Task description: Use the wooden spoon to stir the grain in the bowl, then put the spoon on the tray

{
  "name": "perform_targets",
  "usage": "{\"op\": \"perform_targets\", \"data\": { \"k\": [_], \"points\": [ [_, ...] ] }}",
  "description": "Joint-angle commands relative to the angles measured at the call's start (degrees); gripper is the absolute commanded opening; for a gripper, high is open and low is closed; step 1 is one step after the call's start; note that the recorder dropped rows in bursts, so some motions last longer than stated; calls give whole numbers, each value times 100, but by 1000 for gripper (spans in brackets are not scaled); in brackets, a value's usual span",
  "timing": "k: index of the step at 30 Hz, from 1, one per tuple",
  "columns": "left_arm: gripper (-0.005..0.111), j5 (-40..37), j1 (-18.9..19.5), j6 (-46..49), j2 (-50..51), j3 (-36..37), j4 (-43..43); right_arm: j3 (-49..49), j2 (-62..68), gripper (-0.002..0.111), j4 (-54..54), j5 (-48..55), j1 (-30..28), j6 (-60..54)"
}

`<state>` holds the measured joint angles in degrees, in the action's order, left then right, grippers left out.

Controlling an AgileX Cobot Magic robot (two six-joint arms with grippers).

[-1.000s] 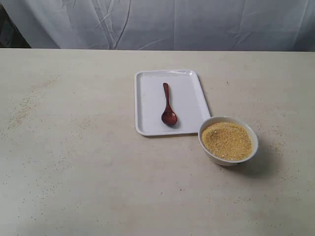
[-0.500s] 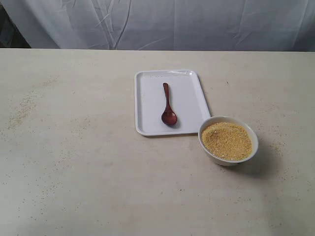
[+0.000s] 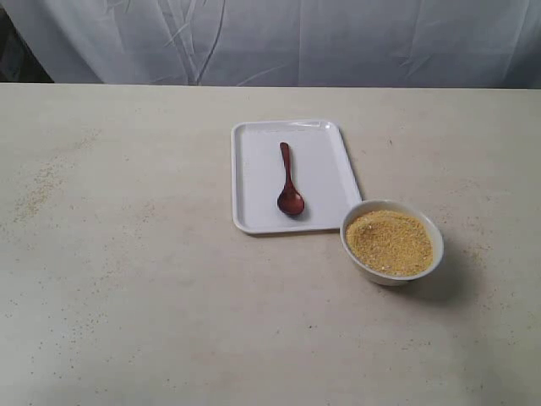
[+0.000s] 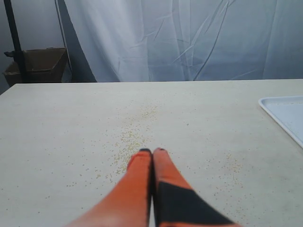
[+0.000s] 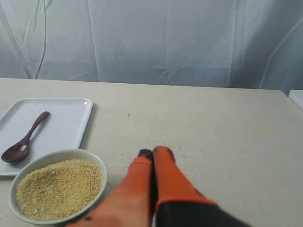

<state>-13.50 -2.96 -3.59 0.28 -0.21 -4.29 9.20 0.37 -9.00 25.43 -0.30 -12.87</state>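
Note:
The wooden spoon (image 3: 288, 182) lies on the white tray (image 3: 254, 182) with its round glossy end toward the front; it also shows as the spoon (image 5: 22, 139) on the tray (image 5: 66, 123) in the right wrist view. The white bowl (image 3: 359, 258) stands just off the tray's front right corner, filled with golden grain (image 3: 390, 242). Bowl (image 5: 97, 187) and grain (image 5: 57, 188) sit beside my right gripper (image 5: 152, 152), which is shut and empty. My left gripper (image 4: 152, 152) is shut on nothing, over bare table far from the tray corner (image 4: 284, 111). Neither gripper appears in the exterior view.
Loose grains are scattered on the tabletop (image 3: 127, 254), thickest at the far left (image 3: 38, 190) and ahead of the left gripper (image 4: 135, 137). A white curtain (image 3: 279, 38) hangs behind the table. A cardboard box (image 4: 40, 64) sits beyond the table's far corner.

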Motion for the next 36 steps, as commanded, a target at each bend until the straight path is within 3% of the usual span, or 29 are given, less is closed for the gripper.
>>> {"op": "perform_targets", "data": {
  "k": [1, 29, 36],
  "points": [
    [0, 27, 4, -19, -28, 21, 16, -41, -37, -1, -2, -29, -21, -4],
    [0, 27, 4, -19, -28, 21, 16, -120, -37, -1, -2, 55, -21, 7],
    [0, 27, 4, -19, -28, 21, 16, -120, -37, -1, -2, 94, -21, 1246]
  ]
}}
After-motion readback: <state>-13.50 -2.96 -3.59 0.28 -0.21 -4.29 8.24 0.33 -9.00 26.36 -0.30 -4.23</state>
